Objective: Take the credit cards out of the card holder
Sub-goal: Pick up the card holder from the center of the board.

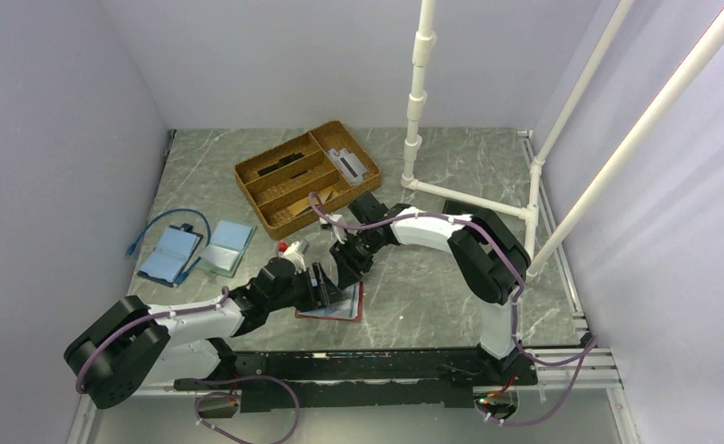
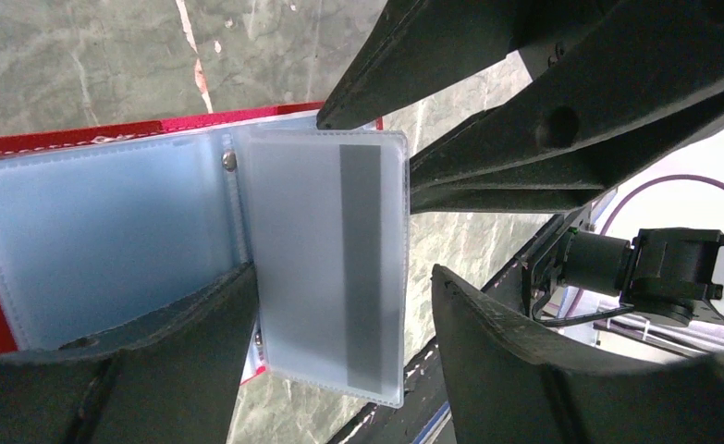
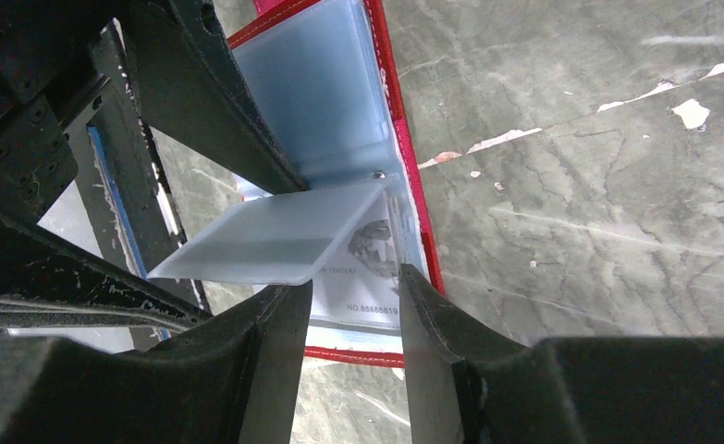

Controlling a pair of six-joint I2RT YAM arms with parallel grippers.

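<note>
the card holder (image 1: 347,307) is lying open and flat on the table (image 1: 432,287), lining upward, with both arms crowding over it. the left gripper (image 2: 344,277) is standing wide open above the holder's spine and gripping nothing. one finger (image 2: 173,361) is overlapping the lower edge of the holder's left pocket, and the other is hanging beside the holder's right edge, apart from it. a clear sleeve (image 2: 293,231) hinged at the holder's spine is standing off the lining at a tilt, and a striped card (image 2: 362,268) is sitting inside it, not yet out. the right gripper (image 3: 350,287) is reaching in from the holder's far side with its jaws only narrowly parted and nothing clamped between them. in that gap a printed card (image 3: 369,277) is showing, tucked into the pocket under the raised sleeve. i cannot tell whether a fingertip is touching that sleeve. the risk, as i am judging it, is the right jaws pinching sleeve and card together, which would drag the whole holder up instead of sliding a card free. with the left finger covering only one edge, the holder could also pivot or skid. the two arms' fingers are sitting very near each other over the holder, so a small sideways move could knock them together.
</note>
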